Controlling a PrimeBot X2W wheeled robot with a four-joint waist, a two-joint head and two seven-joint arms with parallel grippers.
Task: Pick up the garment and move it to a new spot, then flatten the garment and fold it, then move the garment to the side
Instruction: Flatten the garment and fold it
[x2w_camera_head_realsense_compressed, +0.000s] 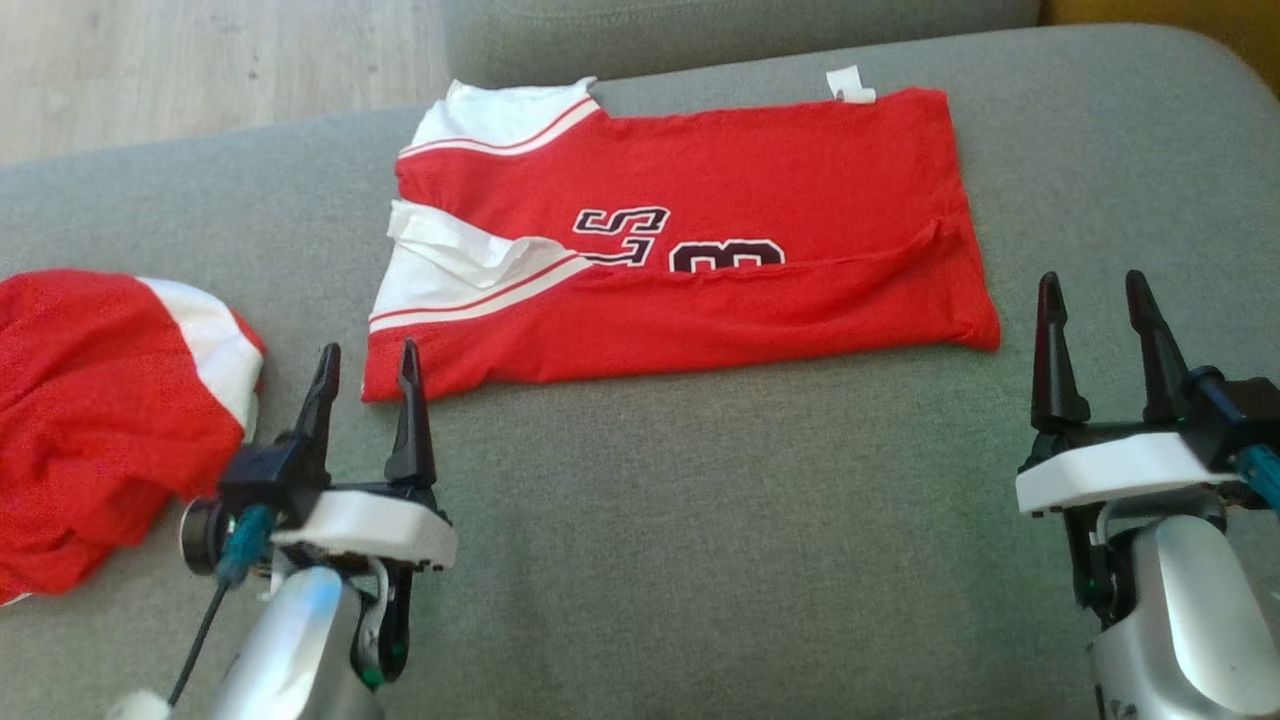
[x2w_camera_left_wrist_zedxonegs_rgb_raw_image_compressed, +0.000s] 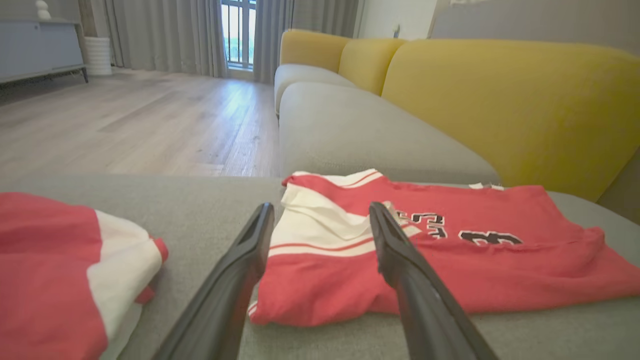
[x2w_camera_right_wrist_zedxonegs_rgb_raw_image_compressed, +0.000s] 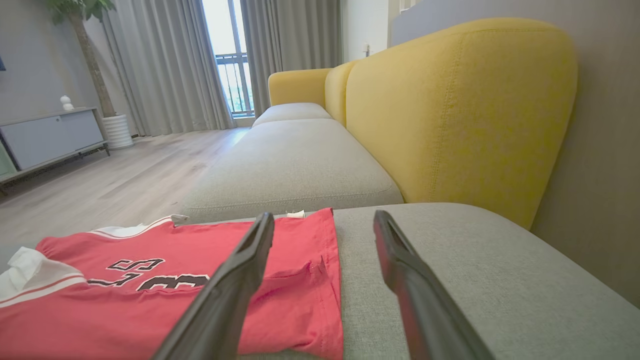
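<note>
While the jersey lay flat on the cushion, its near edge folded over lengthwise, both grippers stood wide and empty: the left gripper by its near left corner, the right gripper beside its right hem. Folding seemed half done; the next move likely called for pinching an end and carrying it across. A red bundle lay well to the left.

I'm looking at a home living room: a sofa with grey seats and yellow backrests, a pale wooden floor, long grey curtains at a tall window, and a low sideboard beside a potted plant.
</note>
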